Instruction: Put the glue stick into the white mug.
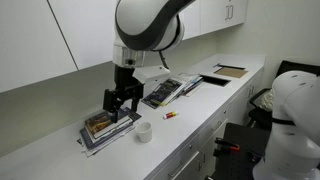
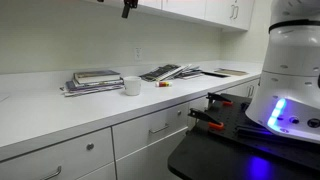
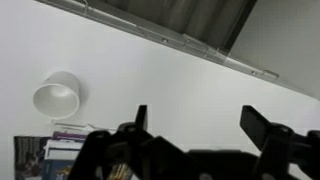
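The glue stick [image 1: 170, 116] is a tiny red-orange stick lying on the white counter, to the right of the white mug [image 1: 144, 131]. Both also show in an exterior view, the glue stick [image 2: 165, 84] right of the mug [image 2: 132, 86]. In the wrist view the mug [image 3: 57, 97] stands at the left, seen from above; the glue stick is out of that view. My gripper [image 1: 122, 103] hangs well above the counter over the book stack, left of the mug. Its fingers [image 3: 198, 118] are wide apart and empty.
A stack of books [image 1: 105, 127] lies left of the mug, under the gripper. Magazines [image 1: 168, 90] and a flat board [image 1: 229, 71] lie farther along the counter [image 1: 200, 105]. Wall cabinets hang above. A white machine [image 1: 295, 110] stands beside the counter front.
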